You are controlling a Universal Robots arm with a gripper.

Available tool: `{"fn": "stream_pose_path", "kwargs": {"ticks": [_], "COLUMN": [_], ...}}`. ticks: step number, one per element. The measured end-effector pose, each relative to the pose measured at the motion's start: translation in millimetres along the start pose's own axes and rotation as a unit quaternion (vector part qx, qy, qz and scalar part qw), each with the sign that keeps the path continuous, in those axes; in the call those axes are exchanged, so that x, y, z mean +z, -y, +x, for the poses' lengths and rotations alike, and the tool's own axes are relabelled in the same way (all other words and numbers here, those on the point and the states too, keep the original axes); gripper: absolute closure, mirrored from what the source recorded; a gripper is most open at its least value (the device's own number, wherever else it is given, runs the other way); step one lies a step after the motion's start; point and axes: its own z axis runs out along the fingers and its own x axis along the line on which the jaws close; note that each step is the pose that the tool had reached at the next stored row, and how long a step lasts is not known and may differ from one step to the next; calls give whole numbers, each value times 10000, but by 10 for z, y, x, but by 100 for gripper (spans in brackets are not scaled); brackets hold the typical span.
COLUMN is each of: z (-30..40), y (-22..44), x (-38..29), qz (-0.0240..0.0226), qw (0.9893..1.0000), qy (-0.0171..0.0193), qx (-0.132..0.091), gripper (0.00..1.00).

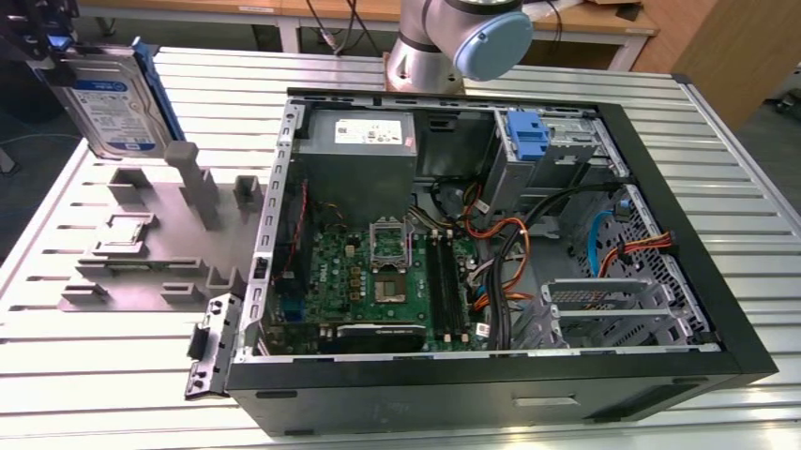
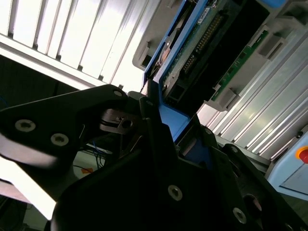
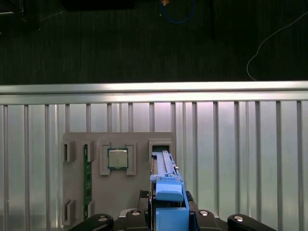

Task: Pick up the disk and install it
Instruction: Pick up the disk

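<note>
Disk (image 1: pixel 111 98) sits clamped in the dark pincer (image 1: pixel 44 47) at the far corner on the exterior view's left. It is held upright and clear of the worktop (image 1: pixel 100 375), its blue-and-white label facing the camera. The pincer's upper part is cut off by the frame edge. In the first wrist view the disk (image 3: pixel 168 190) shows edge-on, its blue plastic rail between the black pincer (image 3: pixel 169 219) arms. In the second wrist view the disk's (image 2: pixel 211 38) underside shows a green circuit board and a dark connector strip, while the matte black pincer (image 2: pixel 163 130) body hides its near end.

Below lies a grey moulded fixture plate (image 1: pixel 138 272) with raised posts and pockets. One pocket holds a square metal-capped chip (image 3: pixel 117 158), another a thin green board (image 3: pixel 87 178) on edge. The worktop is ribbed, pale aluminium.

Beside the plate lies an open black computer case (image 1: pixel 501 375), showing a green motherboard (image 1: pixel 375 272), a grey box (image 1: pixel 363 141) with a white sticker, a blue caddy (image 1: pixel 531 141) and tangled cables.
</note>
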Motion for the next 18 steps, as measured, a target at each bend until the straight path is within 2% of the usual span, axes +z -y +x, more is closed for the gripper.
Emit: {"fn": "stream_pose_path", "kwargs": {"ticks": [18], "z": [0], "y": [0], "x": [-50], "qz": [0], "qw": [10000], "qy": [0], "qx": [0], "gripper": [63]}}
